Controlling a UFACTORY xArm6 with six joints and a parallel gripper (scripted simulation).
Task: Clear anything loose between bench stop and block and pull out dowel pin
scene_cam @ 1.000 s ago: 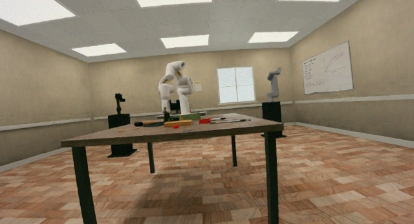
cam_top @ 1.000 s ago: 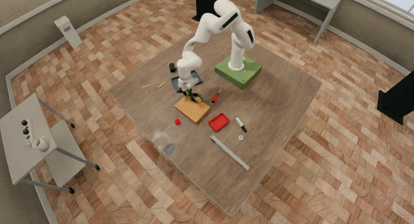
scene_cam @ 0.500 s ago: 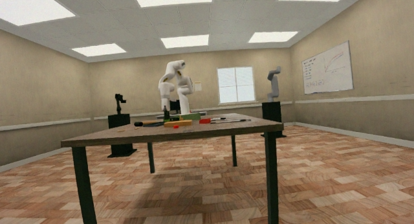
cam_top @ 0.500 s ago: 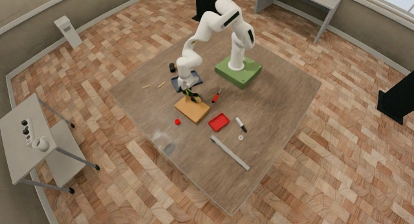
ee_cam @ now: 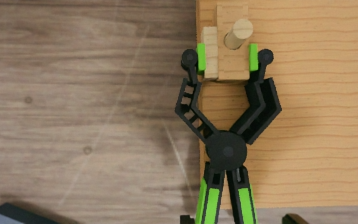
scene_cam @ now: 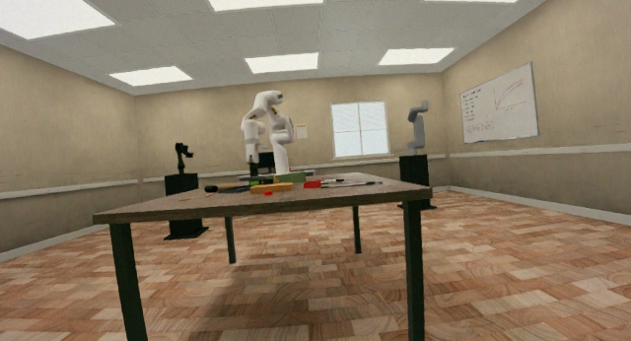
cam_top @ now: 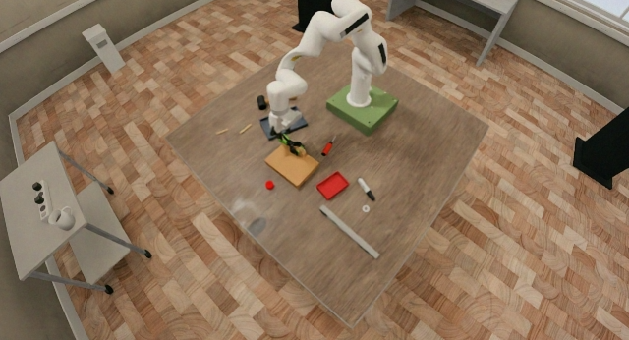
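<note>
In the wrist view a small wooden block [ee_cam: 232,55] lies flat on the tan bench board [ee_cam: 300,115], with a dowel pin [ee_cam: 238,34] standing in its hole. A paler bench stop [ee_cam: 209,52] sits against the block's left side at the board's edge. I see nothing loose between them. A black and green spring clamp [ee_cam: 226,145] grips the stop and the block with its green pads. My gripper [ee_cam: 237,219] is open above the clamp's handles, its fingertips just showing at the bottom edge on either side of them. In the top view the gripper [cam_top: 282,134] hovers over the clamp [cam_top: 293,146].
A red screwdriver [cam_top: 327,147], a red tray [cam_top: 332,185], a marker [cam_top: 366,189], a washer [cam_top: 366,208], a grey bar [cam_top: 349,231] and a red cap [cam_top: 269,185] lie around the board. A dark mat [cam_top: 283,127], loose dowels [cam_top: 245,128] and the green arm base [cam_top: 362,108] lie behind.
</note>
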